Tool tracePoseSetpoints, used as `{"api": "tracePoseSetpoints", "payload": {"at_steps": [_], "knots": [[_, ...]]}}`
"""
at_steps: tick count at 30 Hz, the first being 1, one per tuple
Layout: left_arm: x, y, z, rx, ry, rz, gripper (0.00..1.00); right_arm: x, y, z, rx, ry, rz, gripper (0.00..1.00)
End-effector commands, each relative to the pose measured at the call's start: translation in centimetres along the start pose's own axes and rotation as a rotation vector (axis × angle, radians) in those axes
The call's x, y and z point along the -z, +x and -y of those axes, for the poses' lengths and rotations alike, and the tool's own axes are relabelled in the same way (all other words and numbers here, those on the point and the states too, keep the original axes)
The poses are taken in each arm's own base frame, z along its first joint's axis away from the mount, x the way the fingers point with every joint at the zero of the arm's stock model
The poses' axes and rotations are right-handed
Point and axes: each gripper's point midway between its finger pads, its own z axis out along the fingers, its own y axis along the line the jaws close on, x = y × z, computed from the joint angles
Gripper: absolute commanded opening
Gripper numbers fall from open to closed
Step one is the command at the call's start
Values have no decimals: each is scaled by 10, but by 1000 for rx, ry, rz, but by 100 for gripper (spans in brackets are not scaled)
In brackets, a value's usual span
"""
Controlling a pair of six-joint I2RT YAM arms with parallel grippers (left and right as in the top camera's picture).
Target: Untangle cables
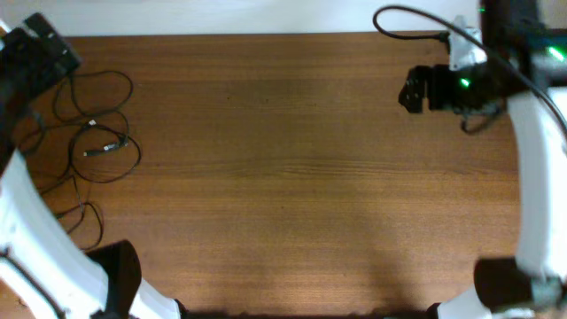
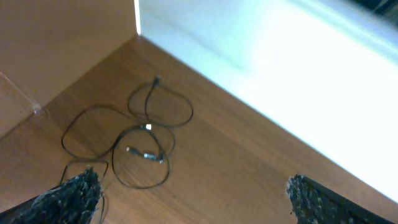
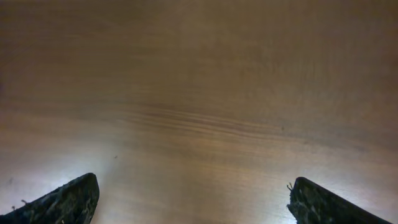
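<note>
Your left gripper [image 2: 193, 182] hangs over the far left corner of the wooden table [image 1: 283, 177], its fingers spread wide and holding nothing. The cables [image 1: 93, 142] lie on the wood close by, near the table's left edge, in loose overlapping black loops with small plugs near the middle. Your right gripper [image 3: 193, 186] is also spread wide and empty, near the far right corner, well apart from the cables.

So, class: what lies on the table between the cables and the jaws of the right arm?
Nothing: the overhead view shows only bare wooden table from the cables to the jaws of the right arm.
</note>
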Motion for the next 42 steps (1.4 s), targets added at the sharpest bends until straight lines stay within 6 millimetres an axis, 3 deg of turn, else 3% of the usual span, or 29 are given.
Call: {"api": "tracePoseSetpoints", "payload": {"at_steps": [1, 5, 11, 21, 24, 28, 31, 35, 39, 42], "knots": [[-9, 6, 5, 5, 22, -42, 100, 42, 17, -11, 61, -7, 63, 99], [-7, 7, 8, 6, 43, -45, 99, 70, 42, -6, 58, 47, 70, 99], [-7, 7, 8, 6, 42, -45, 99, 108, 57, -16, 65, 31, 178, 99], [-7, 7, 8, 6, 42, -45, 99, 101, 54, -12, 57, 44, 157, 99], [-7, 7, 8, 6, 42, -45, 100, 98, 35, -13, 66, 41, 210, 99], [-7, 7, 7, 7, 42, -44, 99, 101, -26, -25, 150, 25, 535, 99], [-7, 7, 8, 6, 42, -45, 99, 91, -35, -22, 190, 20, 748, 99], [-7, 7, 8, 6, 42, -45, 100, 57, 5, -10, 220, 20, 955, 99], [-7, 7, 8, 6, 42, -45, 99, 21, 71, 17, 138, 33, 1182, 99], [-7, 7, 8, 6, 42, -45, 99, -11, 116, 41, 30, 50, 1241, 99]]}}
